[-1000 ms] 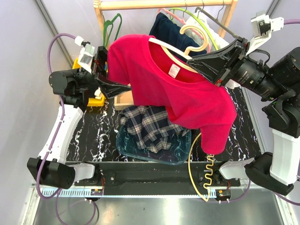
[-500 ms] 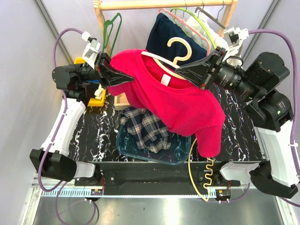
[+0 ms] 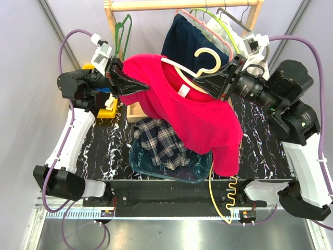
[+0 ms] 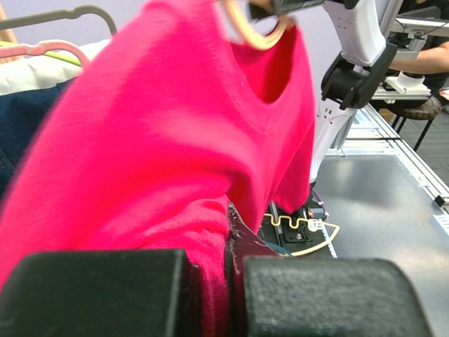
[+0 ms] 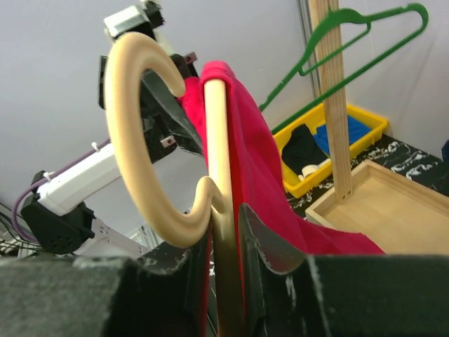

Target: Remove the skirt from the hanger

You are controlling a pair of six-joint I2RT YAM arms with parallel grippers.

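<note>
Black marbled bench (image 3: 104,151), with a wooden rack (image 3: 182,5) standing at the back. The skirt (image 3: 184,39) is off the rack on its hanger (image 4: 42,49), and both arms are holding it up.

Both arms are working the red skirt on a cream hanger (image 5: 128,140), holding it up in the air over the bench. The left fingers (image 3: 141,86) are clenching a fold of skirt fabric at its left shoulder, pinching it tight. The right fingers (image 3: 204,83) are grasping the cream hanger at the neck just below the hook, one finger on each side. The skirt body is draping down from the right fingers toward the near edge.

A plaid shirt (image 3: 164,140) is lying in a teal bin (image 3: 138,161) under the skirt.
</note>
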